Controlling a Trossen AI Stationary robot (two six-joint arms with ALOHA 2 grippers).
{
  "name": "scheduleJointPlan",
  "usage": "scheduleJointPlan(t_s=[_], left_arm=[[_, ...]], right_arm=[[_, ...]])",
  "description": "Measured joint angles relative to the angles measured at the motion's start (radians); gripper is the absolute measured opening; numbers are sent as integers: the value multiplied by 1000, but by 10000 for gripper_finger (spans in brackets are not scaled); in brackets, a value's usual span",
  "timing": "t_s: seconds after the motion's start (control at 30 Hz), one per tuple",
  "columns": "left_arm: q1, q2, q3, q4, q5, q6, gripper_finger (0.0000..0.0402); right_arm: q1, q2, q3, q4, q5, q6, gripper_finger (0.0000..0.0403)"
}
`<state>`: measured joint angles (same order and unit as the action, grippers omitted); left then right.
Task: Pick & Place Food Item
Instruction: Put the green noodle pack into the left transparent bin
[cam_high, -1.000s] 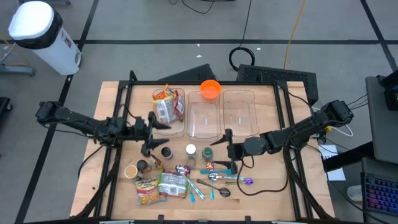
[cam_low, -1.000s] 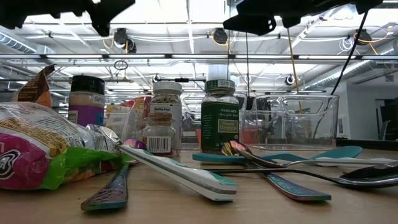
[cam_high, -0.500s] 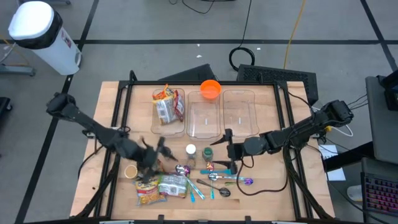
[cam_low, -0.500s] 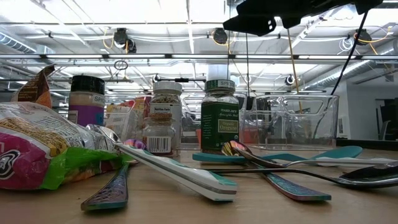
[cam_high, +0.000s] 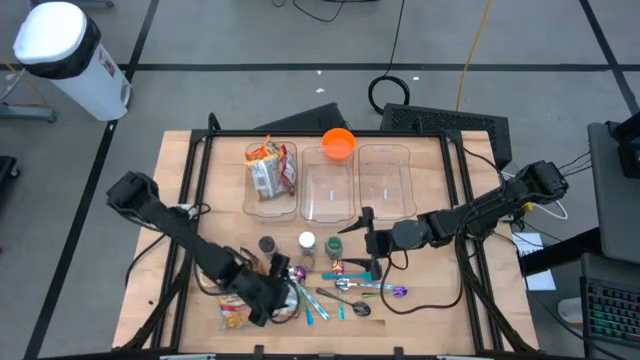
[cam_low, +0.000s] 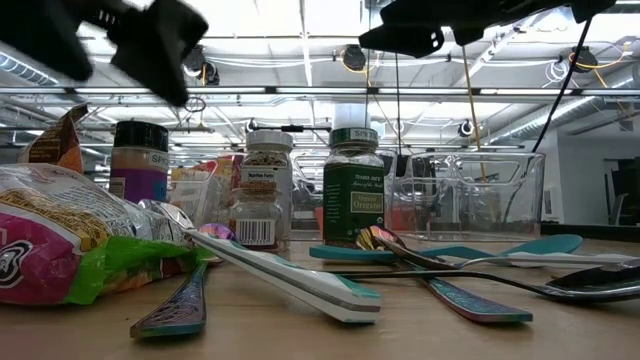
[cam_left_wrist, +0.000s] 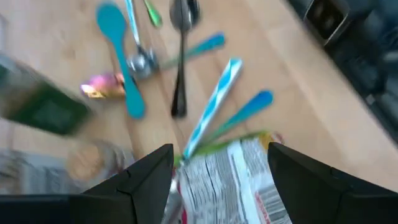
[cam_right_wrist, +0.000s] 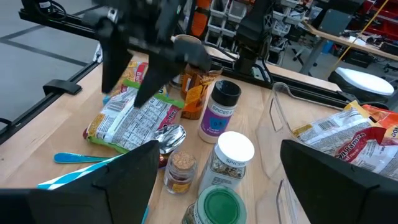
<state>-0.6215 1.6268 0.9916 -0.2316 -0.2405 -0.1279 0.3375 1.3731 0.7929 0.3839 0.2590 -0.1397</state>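
A food packet (cam_high: 262, 300) was seen lying at the front of the wooden surface (cam_high: 440, 310), beside spoons (cam_high: 360, 288) and spice jars (cam_high: 306, 245). The left hand (cam_high: 268, 296) was held just above it, partly open and empty. The right hand (cam_high: 366, 238) was held open and empty near three clear bins (cam_high: 385, 180). A white can (cam_high: 62, 52) was seen on the grey floor.
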Motion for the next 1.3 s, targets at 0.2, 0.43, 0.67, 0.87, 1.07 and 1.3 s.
scheduleJointPlan(t_s=[0.2, 0.43, 0.67, 0.87, 1.07, 1.3], left_arm=[[-1, 40, 0, -87, 11, -128, 268], [-14, 38, 1, -132, 59, -204, 268], [-31, 38, 1, -151, 67, -248, 268], [-35, 38, 1, -177, 68, -248, 229], [-34, 38, 0, -187, 67, -271, 143], [-33, 52, 0, -187, 69, -276, 74]], right_arm=[[14, 0, 0, -1, 1, 23, 325], [36, 0, 0, -1, 1, 23, 325], [38, 0, 0, -1, 1, 22, 325], [38, 0, 0, -1, 1, 21, 325], [38, 0, 0, 0, 1, 21, 325], [38, 0, 0, 0, 1, 20, 325]])
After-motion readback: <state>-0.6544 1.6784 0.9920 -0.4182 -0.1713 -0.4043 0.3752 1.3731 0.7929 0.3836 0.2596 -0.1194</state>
